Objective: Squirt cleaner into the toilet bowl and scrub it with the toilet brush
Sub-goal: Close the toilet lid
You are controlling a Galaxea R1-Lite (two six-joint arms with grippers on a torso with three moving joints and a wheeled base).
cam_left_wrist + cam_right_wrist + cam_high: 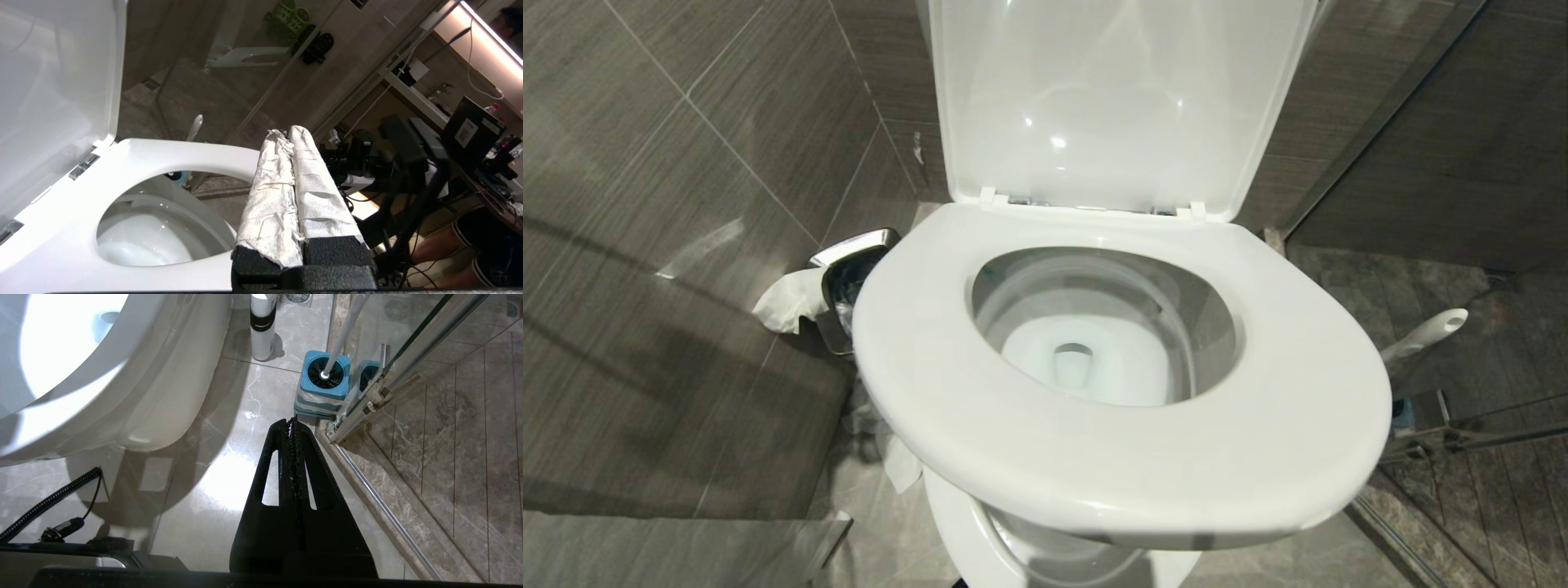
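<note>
Toilet bowl (1094, 359) open, lid (1111, 98) raised, seat (1258, 441) partly raised, water pooled at the bottom. Left hand (289, 132) beside the seat rim, fingers wrapped in white paper and pressed together, holding nothing. Right hand (293, 420) low over the floor tiles (229, 473), black fingers pressed together, empty, pointing toward the toilet brush (341, 339). Brush stands in its blue holder (325, 381) by the glass shower door (392, 367), handle leaning. Cleaner (262, 326) bottle upright on the floor between toilet base and holder. Steel bin (849, 286) with tissue on the toilet's far side.
</note>
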